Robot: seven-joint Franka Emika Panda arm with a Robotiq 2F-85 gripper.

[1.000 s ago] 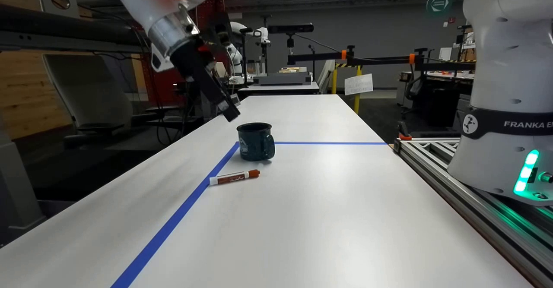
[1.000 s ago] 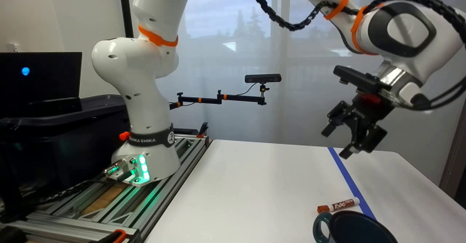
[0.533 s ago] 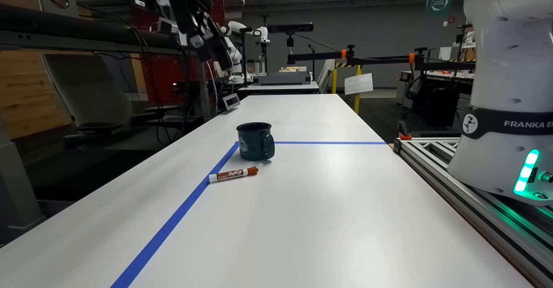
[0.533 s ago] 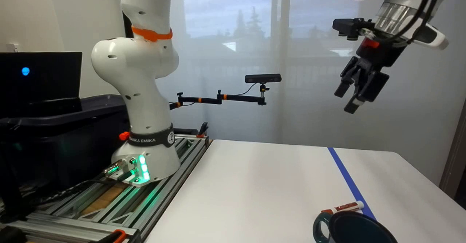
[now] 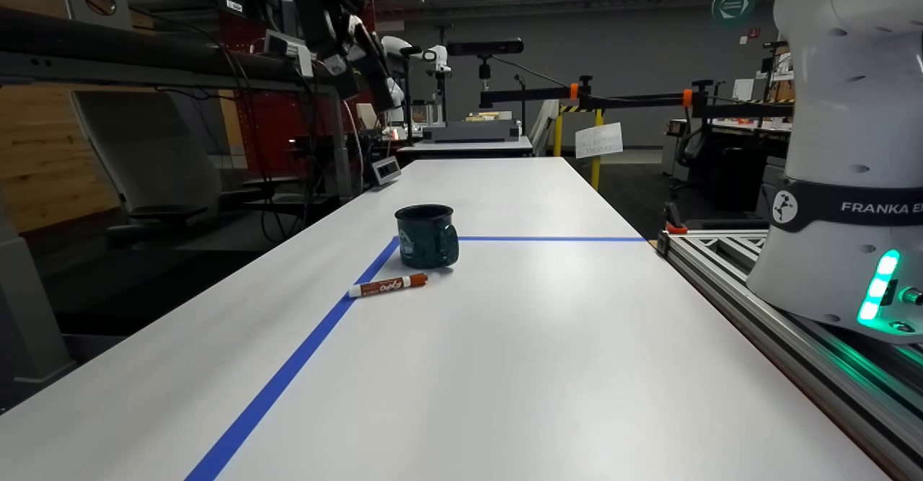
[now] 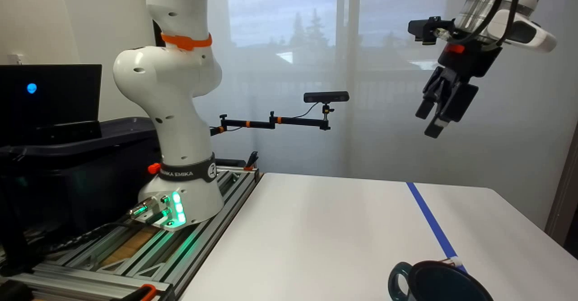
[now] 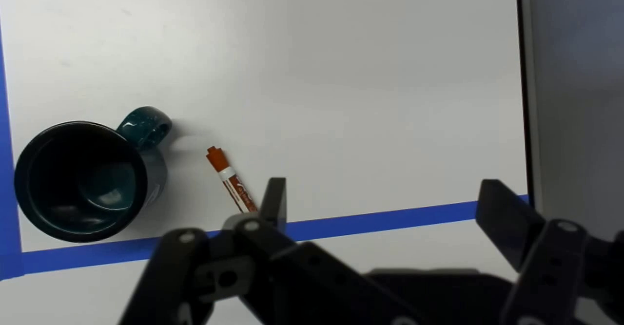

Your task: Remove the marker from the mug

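Marker out of the mug, flat on the table

Lying right beside the mug, with 1 end at the blue tape and the reddish-orange cap aimed away from it. Definitely a bit of a gap to the mug in the wrist view, with part of the marker tucked out of sight behind a finger. In an exterior view, mostly hidden behind the mug, with pretty much just the white end peeking out.

As for the pincer: spread wide apart, hanging well above the table and slanting down in both exterior views.

Also got the mug standing upright near the corner of 2 tape strips, dark teal inside and out, with the handle near the marker's cap. Can see the robot base too, on metal rails with green lights glowing.
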